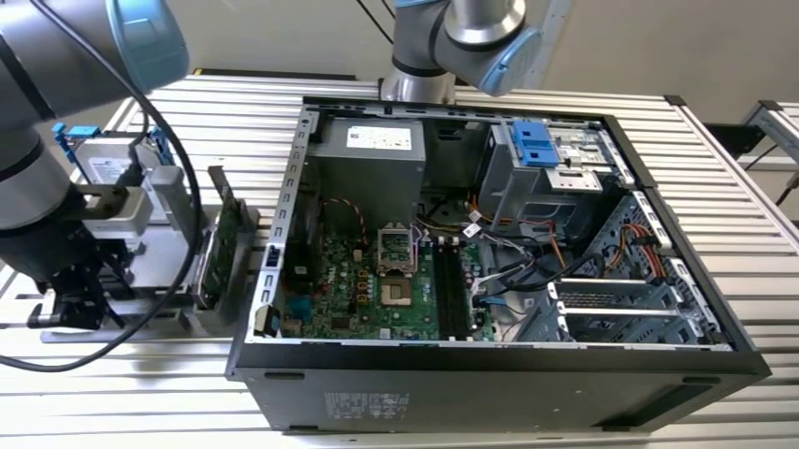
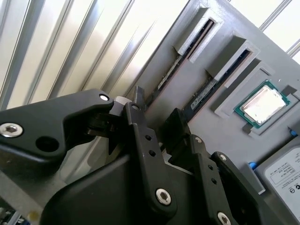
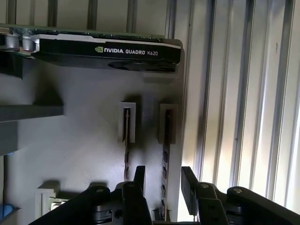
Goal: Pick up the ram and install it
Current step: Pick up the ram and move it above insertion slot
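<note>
While the claw (image 3: 163, 182) hangs spread apart over the ram (image 3: 165, 159), white lettering marks the card (image 3: 61, 49).

Exterior view looks down – both wrist views close over grey holder (image 2: 225, 133) (image 3: 79, 150)

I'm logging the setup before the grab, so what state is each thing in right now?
ram: upright in a slot of the holder, not yet lifted.
hand: open, straddling the ram.
second stick: upright in the neighbouring slot.
graphics card: standing on edge in the holder.
computer case: lying on its side, open.
</note>
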### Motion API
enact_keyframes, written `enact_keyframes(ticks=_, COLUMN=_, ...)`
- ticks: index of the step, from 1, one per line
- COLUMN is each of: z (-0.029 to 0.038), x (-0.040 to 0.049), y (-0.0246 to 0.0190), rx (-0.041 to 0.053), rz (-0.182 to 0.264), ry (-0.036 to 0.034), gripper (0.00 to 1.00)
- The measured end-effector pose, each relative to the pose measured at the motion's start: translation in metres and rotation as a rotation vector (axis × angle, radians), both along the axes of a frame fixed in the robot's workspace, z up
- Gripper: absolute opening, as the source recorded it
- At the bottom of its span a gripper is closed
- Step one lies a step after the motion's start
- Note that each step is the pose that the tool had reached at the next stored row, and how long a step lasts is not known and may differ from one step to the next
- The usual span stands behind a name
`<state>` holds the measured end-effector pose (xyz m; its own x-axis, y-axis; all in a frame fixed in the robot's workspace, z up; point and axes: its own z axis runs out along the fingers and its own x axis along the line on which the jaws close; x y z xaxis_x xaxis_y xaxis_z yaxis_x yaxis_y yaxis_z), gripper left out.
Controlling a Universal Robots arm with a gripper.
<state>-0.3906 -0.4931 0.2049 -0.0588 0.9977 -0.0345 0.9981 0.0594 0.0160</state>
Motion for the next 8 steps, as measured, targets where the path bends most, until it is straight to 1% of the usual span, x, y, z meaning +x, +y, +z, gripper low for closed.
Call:
enact_keyframes(ticks=5, z=-0.0032, x=0.0, y=0.0006, rx=-0.0029, rz=0.005, ry=0.0003, gripper=1.0)
enact_keyframes(ticks=8, z=-0.005, x=0.0, y=0.0006, rx=-0.0095, rz=0.006, ry=0.0012, gripper=1.0)
